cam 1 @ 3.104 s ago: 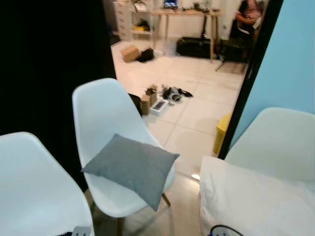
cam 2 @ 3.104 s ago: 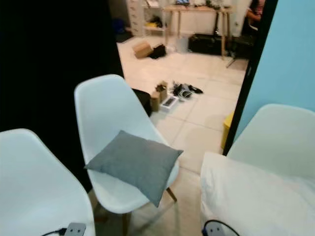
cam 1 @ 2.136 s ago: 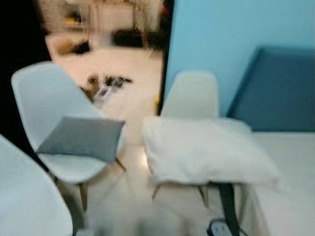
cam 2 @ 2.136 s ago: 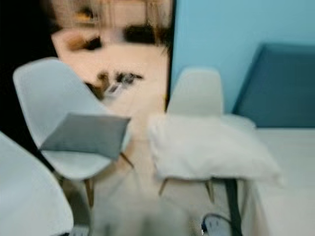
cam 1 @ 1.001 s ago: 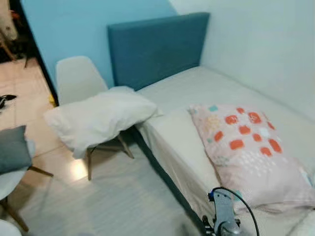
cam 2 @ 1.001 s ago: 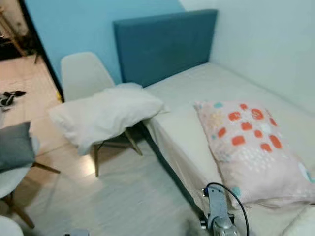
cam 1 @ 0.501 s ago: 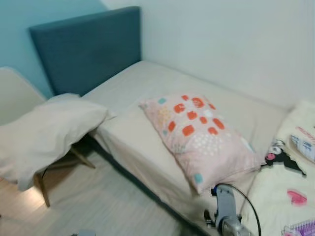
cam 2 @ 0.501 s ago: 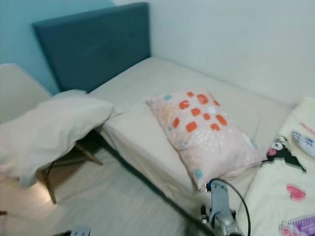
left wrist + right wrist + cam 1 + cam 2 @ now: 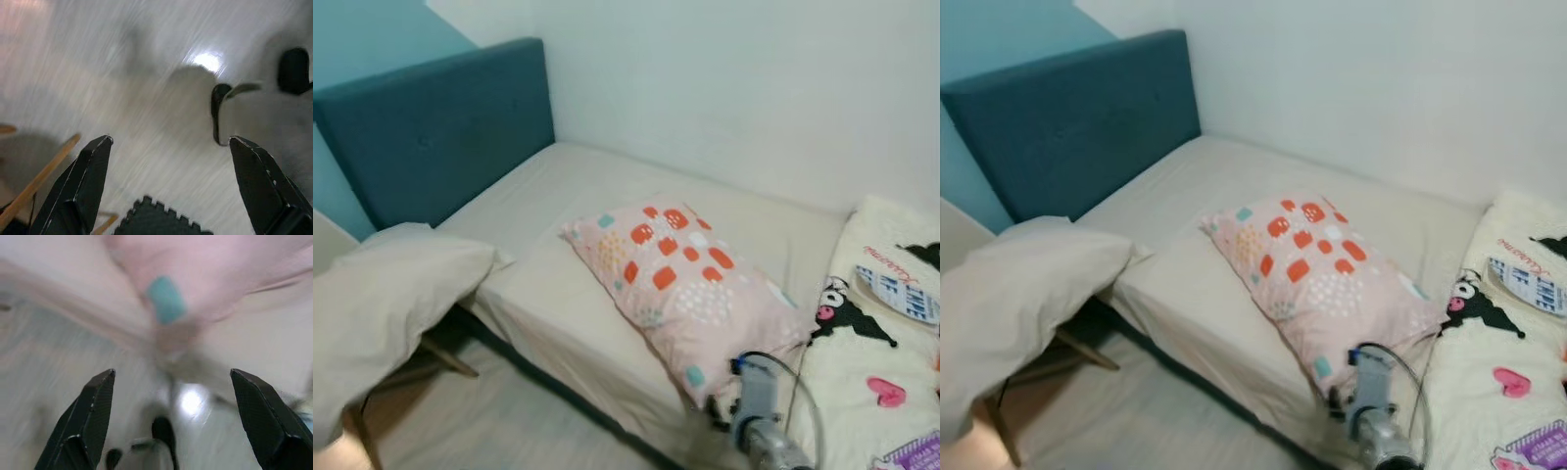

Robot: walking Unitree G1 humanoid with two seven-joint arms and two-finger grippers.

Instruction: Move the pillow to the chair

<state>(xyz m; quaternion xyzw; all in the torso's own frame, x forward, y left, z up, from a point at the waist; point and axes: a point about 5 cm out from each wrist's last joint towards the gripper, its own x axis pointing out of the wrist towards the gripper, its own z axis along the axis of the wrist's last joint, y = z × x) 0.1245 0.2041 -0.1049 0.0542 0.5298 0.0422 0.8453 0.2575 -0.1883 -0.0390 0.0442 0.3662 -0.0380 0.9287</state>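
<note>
Two pillows in sight, placed here relative to the bed point(image 9: 558, 255). Off the bed's left edge, a white pillow point(image 9: 382, 304) lies on a chair point(image 9: 1048, 372) with wooden legs, one corner touching the mattress. Behind the bed's head end, a dark blue headboard point(image 9: 435, 127) against the wall. On the mattress middle, the pink pillow point(image 9: 685, 284) with orange and teal patches lies flat, slanted. On the bed's right part, a cream cartoon-print blanket point(image 9: 876, 352). Right arm point(image 9: 1371, 411) low at the bed's near edge, below the pink pillow's corner. Right gripper point(image 9: 171, 416) fingers spread apart, empty, the pink pillow just beyond, blurred. Left gripper point(image 9: 166, 186) fingers apart, empty, over pale floor point(image 9: 122, 73).
</note>
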